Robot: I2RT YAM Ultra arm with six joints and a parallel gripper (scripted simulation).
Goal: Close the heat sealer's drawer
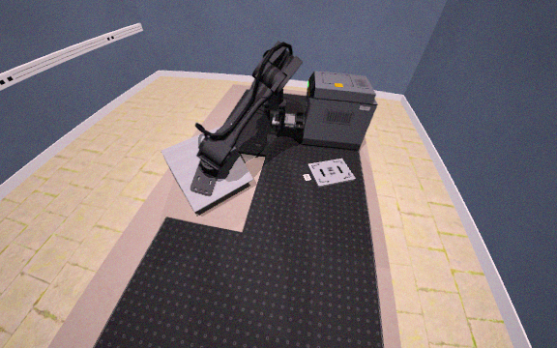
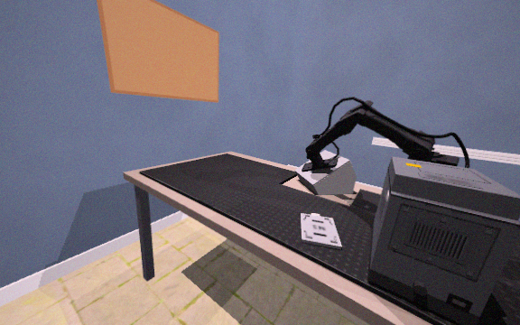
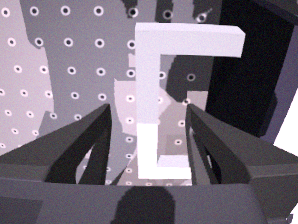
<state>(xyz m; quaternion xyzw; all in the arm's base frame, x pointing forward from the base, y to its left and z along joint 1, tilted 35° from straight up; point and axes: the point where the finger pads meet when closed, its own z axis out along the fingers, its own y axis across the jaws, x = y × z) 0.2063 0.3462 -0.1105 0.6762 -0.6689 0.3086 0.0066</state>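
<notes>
The dark grey heat sealer (image 1: pixel 338 112) stands at the far end of the black mat and also shows in the exterior view (image 2: pixel 441 230). Its light (image 1: pixel 308 87) is green. The drawer (image 1: pixel 289 119) sticks out of its left side, mostly in view just right of my arm. The sheet and frame are not visible. My gripper (image 1: pixel 278 117) hangs at the drawer's outer end. In the wrist view my gripper (image 3: pixel 148 113) is partly open, with its fingers on either side of a white bracket-shaped handle (image 3: pixel 160 90) and not pressing on it. The dark drawer body (image 3: pixel 249 70) lies to the right.
A white marked card (image 1: pixel 332 172) and a small white tag (image 1: pixel 307 177) lie on the mat in front of the sealer. My arm's grey base plate (image 1: pixel 206 176) sits at the left. The table's edge runs close behind the sealer.
</notes>
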